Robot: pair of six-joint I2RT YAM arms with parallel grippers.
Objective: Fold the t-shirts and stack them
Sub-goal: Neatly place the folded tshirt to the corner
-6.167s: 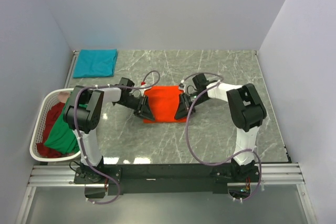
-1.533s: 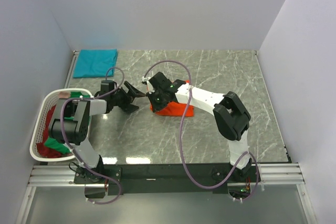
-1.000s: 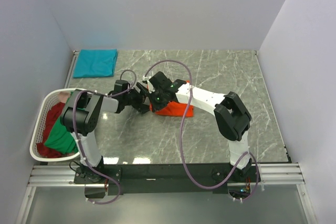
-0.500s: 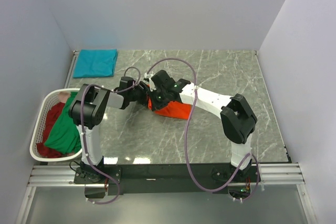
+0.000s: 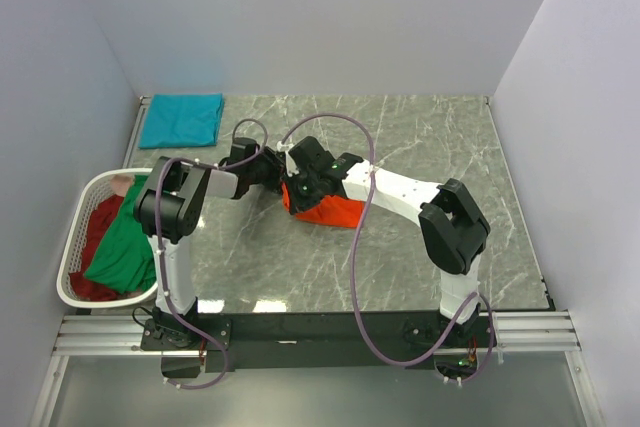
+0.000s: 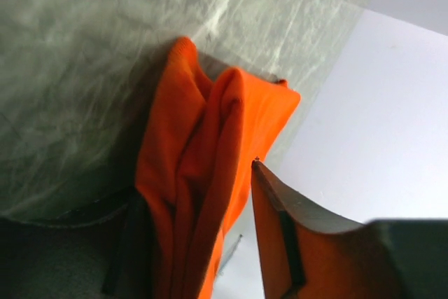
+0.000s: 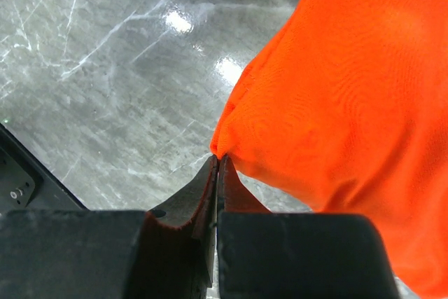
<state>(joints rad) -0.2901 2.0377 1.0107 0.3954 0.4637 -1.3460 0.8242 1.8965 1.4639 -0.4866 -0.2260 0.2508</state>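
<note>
Left end effector (image 6: 196, 194) and right end effector (image 7: 217, 162) both work on the orange t-shirt (image 5: 330, 209), bunched up mid-surface (image 5: 420, 137).
At the left, the green t-shirt (image 5: 125, 247) and dark red t-shirt (image 5: 92, 222) lie unfolded in the white basket (image 5: 66, 285); the teal t-shirt (image 5: 182, 119) lies folded in the far corner. The left end effector is half open around orange cloth. The right one is pinched shut on an orange corner. I think one shirt is done and three are left.

Left tool (image 6: 196, 180) stands parted, right tool (image 7: 217, 162) clamped tight.
</note>
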